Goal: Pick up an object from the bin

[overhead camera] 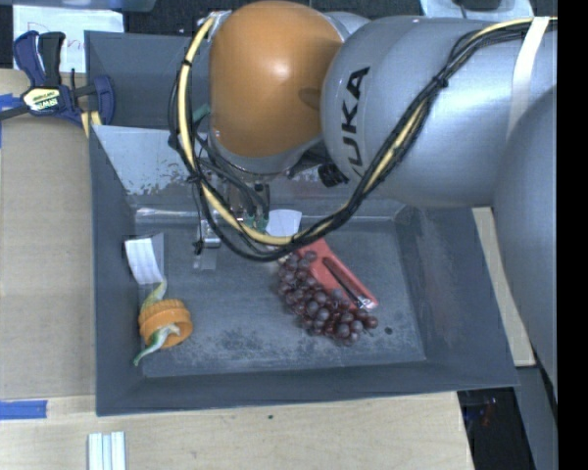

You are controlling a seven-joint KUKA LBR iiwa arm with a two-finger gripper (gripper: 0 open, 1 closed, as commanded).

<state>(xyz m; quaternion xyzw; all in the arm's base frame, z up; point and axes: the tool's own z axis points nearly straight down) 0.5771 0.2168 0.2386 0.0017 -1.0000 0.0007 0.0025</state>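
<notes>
**A:** Nearest, by the front wall on the left, is an orange toy (165, 323) with a green stem. It looks light and rubbery. I'd pinch the round body, not the stem.

**B:** And to its right?

**A:** A bunch of grapes (318, 304), dark and knobbly, lying against a red tool (345, 274). The bunch probably gives and may slip. The tool looks stiff, but the grapes crowd one side of it.

**B:** Where's the gripper (208, 248)?

**A:** Farther back, over bare floor between a white tag (144, 258) and the grapes, touching neither. I cannot tell if it's open or closed, because the arm (441, 106) hides too much. I see nothing held.

**B:** Any room to move?

**A:** The middle floor is open. The tag looks thin and hard to get under. A white card (284, 223) lies beyond it, near the back wall of the bin (274, 385), which I judge tight for the wrist.
</notes>
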